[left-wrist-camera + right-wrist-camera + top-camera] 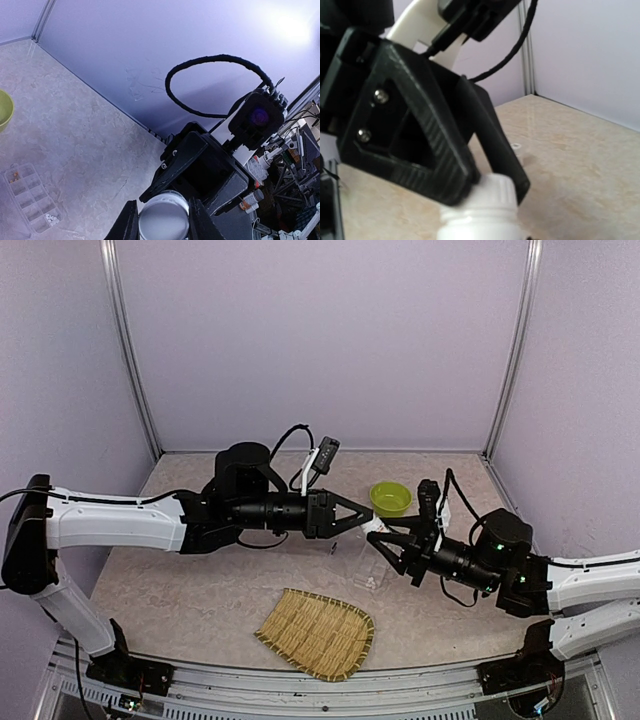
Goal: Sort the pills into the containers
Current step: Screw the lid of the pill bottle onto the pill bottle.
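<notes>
Bottle (480, 217) gripped from both ends

In the air near the organiser (27, 192), the right gripper (376, 540) clamps the bottle and the left gripper (366, 525) pinches its cap (162, 220). White pills (50, 218) fill one end compartment.

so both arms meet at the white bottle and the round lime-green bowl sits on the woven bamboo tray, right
Not quite: the round lime-green bowl sits on the table, well behind the woven bamboo tray, as the top view shows. The rest holds.
</notes>
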